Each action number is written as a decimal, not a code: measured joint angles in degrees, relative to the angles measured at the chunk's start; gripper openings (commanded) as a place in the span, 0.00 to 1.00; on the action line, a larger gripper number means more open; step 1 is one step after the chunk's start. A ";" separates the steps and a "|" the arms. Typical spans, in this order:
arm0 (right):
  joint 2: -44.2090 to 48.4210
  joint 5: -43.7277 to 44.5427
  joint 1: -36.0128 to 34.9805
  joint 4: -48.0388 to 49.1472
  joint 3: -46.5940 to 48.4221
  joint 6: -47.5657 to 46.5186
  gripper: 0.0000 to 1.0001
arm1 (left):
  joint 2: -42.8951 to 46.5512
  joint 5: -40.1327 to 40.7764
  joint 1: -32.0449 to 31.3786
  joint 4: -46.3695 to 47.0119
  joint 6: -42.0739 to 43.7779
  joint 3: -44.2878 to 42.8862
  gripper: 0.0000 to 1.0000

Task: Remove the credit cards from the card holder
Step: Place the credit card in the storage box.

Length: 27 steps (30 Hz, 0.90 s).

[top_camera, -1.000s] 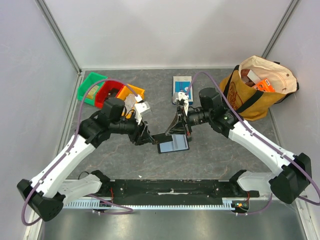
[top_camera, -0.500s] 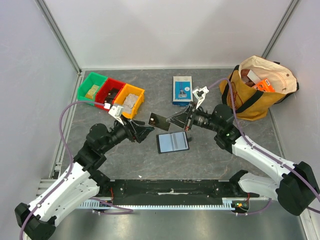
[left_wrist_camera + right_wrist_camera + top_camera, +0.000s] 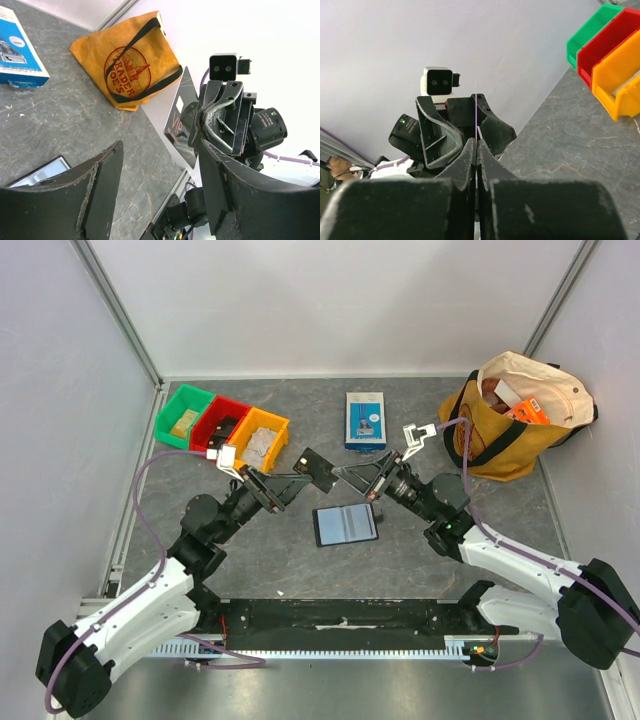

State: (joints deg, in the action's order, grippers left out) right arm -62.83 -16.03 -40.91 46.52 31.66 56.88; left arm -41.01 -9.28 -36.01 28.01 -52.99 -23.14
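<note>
1. Left wrist view shows one dark credit card (image 3: 181, 117) held in the air. Its face is turned toward this camera, with pale "VIP" lettering near the lower edge.
2. My right end effector (image 3: 476, 147) is closed on that credit card. In the right wrist view the card appears edge-on, as a thin line rising from between the pressed fingers. The grip takes one margin only, so most of the card projects free. I judge that this leaves room for a second grip.
3. My left end effector (image 3: 161, 150) is open, with its jaws spread, and holds nothing. It faces the right one, with its tips on either side of the projecting card's edge. I judge this to be a hand-to-hand transfer pose above the tabletop (image 3: 290, 552).
4. The card holder (image 3: 345, 524) lies flat and open on the tabletop, with its bluish-grey inside facing up. It sits between the two end effectors and nearer my bases, and touches neither. Lying open and face-up keeps its pockets reachable from above. I cannot tell whether more cards remain in the pockets.
5. Farther out are a blue-and-white box (image 3: 364, 420) beyond the holder, a yellow tote bag (image 3: 510, 425) at far right, and three coloured bins (image 3: 222, 426) at far left. All are well apart from the transfer.
</note>
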 measured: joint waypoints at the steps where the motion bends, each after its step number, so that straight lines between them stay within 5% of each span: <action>1: 0.00 0.57 -0.26 0.35 -0.15 0.44 0.00 | -0.66 0.24 -0.11 1.20 -0.63 0.00 0.65; 5: 0.00 2.67 -1.16 1.77 -0.74 2.10 0.00 | -3.37 0.44 -1.16 4.81 -2.56 0.00 0.55; 13: -0.26 5.31 -2.01 2.78 -1.31 3.10 0.02 | -5.42 2.73 -3.26 9.51 -5.07 0.02 0.02; 19: -0.92 6.64 -2.05 2.21 -2.08 4.00 0.61 | -5.40 4.00 -3.37 9.60 -5.57 0.00 0.02; 23: 1.68 9.35 -2.25 -3.98 -2.21 1.44 0.82 | -4.42 7.39 -2.23 4.63 -5.49 -0.22 0.02; 27: 7.87 14.34 -2.27 -13.55 -2.21 -3.87 0.93 | -3.69 7.91 2.78 -0.42 -5.42 -0.96 0.02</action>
State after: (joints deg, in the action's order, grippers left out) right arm -54.96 -1.69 -43.18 32.97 29.45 53.01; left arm -44.71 -1.37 -33.23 27.59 -58.41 -24.10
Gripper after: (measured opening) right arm 0.858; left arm 0.025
